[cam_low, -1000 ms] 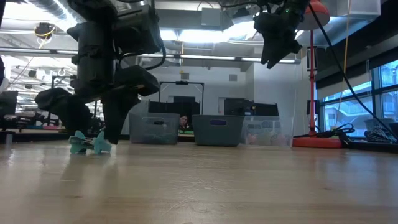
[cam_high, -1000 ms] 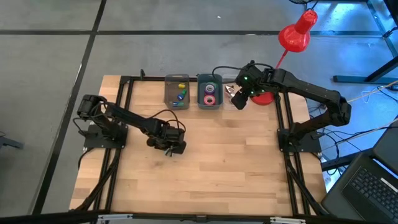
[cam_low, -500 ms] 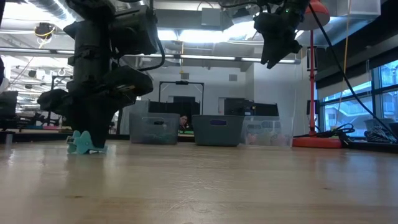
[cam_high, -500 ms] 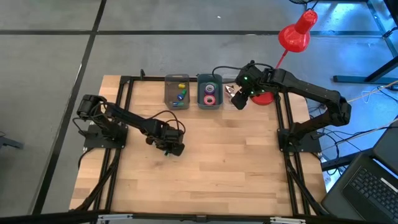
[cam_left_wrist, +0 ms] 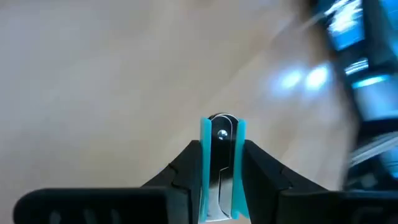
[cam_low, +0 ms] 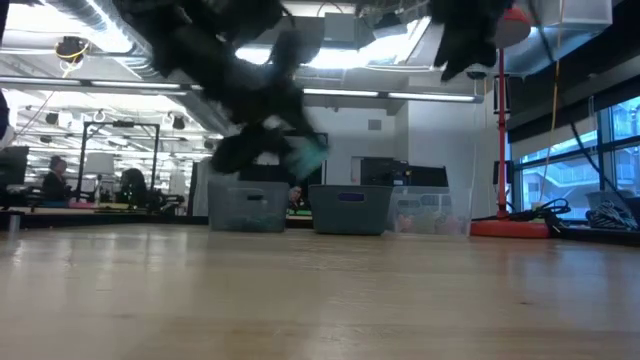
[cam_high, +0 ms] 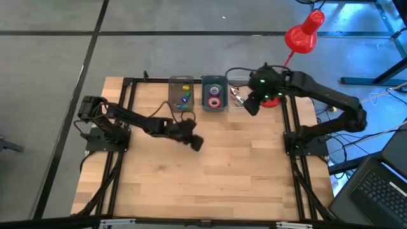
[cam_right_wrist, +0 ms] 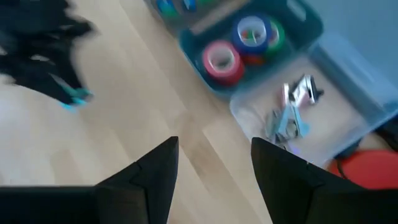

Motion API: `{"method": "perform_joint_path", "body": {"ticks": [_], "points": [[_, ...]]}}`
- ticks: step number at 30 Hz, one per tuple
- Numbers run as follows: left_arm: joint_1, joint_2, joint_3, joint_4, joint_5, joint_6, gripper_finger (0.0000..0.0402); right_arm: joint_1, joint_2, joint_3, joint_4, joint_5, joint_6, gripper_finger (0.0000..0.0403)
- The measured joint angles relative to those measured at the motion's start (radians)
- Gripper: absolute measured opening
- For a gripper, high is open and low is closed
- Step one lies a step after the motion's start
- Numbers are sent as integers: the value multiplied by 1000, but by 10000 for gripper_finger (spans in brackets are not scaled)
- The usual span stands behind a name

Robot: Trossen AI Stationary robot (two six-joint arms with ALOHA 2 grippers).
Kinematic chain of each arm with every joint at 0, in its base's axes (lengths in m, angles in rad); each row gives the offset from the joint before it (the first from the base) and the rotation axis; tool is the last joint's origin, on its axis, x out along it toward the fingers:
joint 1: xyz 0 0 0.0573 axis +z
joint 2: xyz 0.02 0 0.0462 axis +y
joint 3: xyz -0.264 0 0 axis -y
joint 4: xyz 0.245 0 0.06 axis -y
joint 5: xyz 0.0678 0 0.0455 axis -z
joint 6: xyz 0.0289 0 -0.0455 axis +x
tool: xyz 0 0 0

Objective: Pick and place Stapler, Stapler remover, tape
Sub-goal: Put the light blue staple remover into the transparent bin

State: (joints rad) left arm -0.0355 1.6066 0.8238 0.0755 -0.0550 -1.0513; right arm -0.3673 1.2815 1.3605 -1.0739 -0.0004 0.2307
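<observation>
Wooden worktop [cam_high: 216,172] with three bins along its far edge. Left jaws [cam_high: 194,141] hang above the worktop's middle, clamped on a teal staple remover [cam_left_wrist: 222,163]. Right jaws [cam_right_wrist: 214,158] hover half open beside the bin [cam_right_wrist: 311,25] holding tape rolls [cam_right_wrist: 221,61].

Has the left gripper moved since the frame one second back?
Yes. The left gripper, shut on the teal staple remover, has lifted off the table and swung right, toward the bins.
</observation>
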Motion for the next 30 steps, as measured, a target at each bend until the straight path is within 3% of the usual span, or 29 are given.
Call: {"method": "perform_joint_path", "body": {"ticks": [5,11,16,19,25,30], "points": [[118,8,3,345,74,157,75,47,-135,0,48,6,51,203],[292,113,31,390,266,272,75,94,-243,0,28,104,144,203],[346,261,132,667,476,278,75,135,-296,-91,70,112,212,203],[353,337,228,818,505,253,75,161,-341,-189,161,112,258,203],[350,414,462,836,568,336,75,172,-411,-333,425,112,289,203],[351,439,594,800,615,374,75,172,-414,-354,439,113,259,203]]}}
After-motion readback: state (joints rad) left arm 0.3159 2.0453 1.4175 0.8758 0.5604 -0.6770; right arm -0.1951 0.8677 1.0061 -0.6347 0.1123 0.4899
